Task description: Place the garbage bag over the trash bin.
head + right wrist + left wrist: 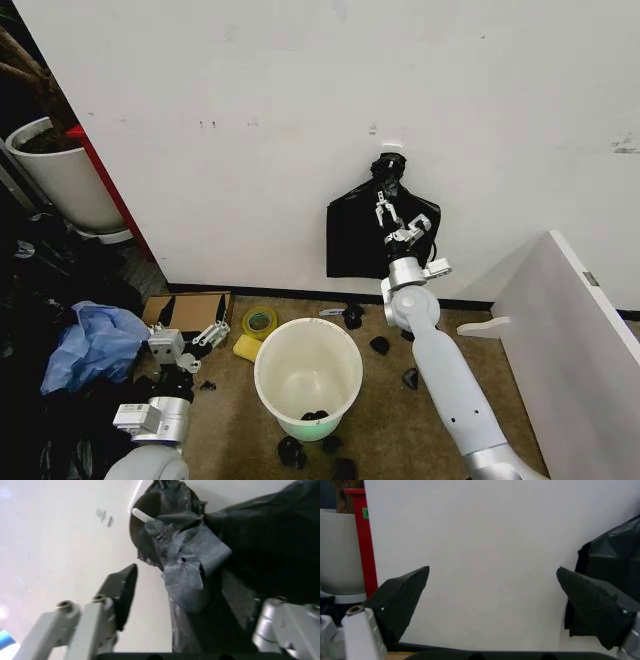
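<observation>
Right gripper is raised against the wall, at the garbage bag that hangs there from a small white hook. Jaws partly open in the right wrist view: one finger sits beside the bag on the wall side, the other is in front of the black plastic; nothing pinched, and I can't tell whether either finger touches the bag. Bag top is bunched and knotted at the hook, the rest drapes flat down the wall to just above the skirting. Trash bin stands upright on the floor, in front of the wall and below-left of the bag, mouth open, a few small black scraps at its bottom and more on the floor around it. Left gripper is low near the floor, left of the bin, next to a cardboard box and a yellow tape roll. Its jaws are wide apart, holding nothing; left wrist view looks at bare wall between the fingers, with the bag edge at one side. White planter pot at the far left corner of the wall.
</observation>
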Available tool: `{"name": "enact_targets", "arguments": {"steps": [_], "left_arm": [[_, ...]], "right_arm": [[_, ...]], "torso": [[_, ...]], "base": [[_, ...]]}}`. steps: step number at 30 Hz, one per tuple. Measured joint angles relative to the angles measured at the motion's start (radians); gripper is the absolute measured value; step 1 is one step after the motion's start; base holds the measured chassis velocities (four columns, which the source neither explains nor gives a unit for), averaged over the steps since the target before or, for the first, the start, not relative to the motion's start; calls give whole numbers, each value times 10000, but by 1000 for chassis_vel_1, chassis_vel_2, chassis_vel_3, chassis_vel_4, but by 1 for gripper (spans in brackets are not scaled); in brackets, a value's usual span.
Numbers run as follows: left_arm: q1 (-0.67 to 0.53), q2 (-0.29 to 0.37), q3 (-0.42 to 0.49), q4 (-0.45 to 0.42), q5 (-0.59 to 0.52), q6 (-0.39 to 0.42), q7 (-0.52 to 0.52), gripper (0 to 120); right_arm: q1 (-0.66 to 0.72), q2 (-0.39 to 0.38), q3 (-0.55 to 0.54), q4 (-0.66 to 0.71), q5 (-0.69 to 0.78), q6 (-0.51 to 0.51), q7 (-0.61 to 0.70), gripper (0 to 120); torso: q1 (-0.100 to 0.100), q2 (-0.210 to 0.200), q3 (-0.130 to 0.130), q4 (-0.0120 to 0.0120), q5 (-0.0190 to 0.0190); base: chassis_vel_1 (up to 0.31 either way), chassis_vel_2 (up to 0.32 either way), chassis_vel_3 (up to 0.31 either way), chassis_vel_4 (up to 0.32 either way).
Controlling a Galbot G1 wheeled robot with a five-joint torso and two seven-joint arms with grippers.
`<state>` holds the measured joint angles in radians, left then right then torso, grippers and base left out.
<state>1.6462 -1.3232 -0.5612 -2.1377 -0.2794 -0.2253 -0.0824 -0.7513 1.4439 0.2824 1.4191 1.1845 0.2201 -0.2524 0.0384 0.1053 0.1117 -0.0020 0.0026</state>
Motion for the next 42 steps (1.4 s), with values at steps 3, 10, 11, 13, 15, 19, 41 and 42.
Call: {"name": "enact_targets", "arguments": {"steps": [3,10,11,13,15,19,41,42], "left_arm": [[18,-26,-3,12,17,-8,-21,100],[31,-137,45,53,64,-34,-38,100],[29,-156,55,53,64,-34,-43,100],[30,-197,86,46,74,-33,-49,100],[33,-214,106,40,86,-32,-50,100],[27,-213,116,41,92,-31,-51,100],[-154,-140,173,-116,-111,-24,-142,100],[-213,-120,173,-79,-144,-22,-149,100]], "right_arm": [[5,0,21,-35,-12,28,-85,48],[-74,-50,64,-56,-62,52,-262,23],[-84,-56,69,-61,-71,56,-285,18],[-104,-65,79,-63,-74,63,-313,10],[-143,-103,76,-37,-75,69,-315,1],[-321,-231,34,139,-75,87,-276,0],[-5229,-2293,-947,3512,-1517,523,654,0],[-5577,-2463,-1041,3607,-1780,583,661,0]], "torso": [[0,0,0,0,0],[0,0,0,0,0],[0,0,0,0,0],[0,0,0,0,0],[0,0,0,1,1],[0,0,0,0,0],[0,2,-2,-1,1],[0,2,-2,-2,0]], "base": [[0,0,0,0],[0,0,0,0],[0,0,0,0],[0,0,0,0],[0,0,0,0],[0,0,0,0],[0,0,0,0],[0,0,0,0]]}}
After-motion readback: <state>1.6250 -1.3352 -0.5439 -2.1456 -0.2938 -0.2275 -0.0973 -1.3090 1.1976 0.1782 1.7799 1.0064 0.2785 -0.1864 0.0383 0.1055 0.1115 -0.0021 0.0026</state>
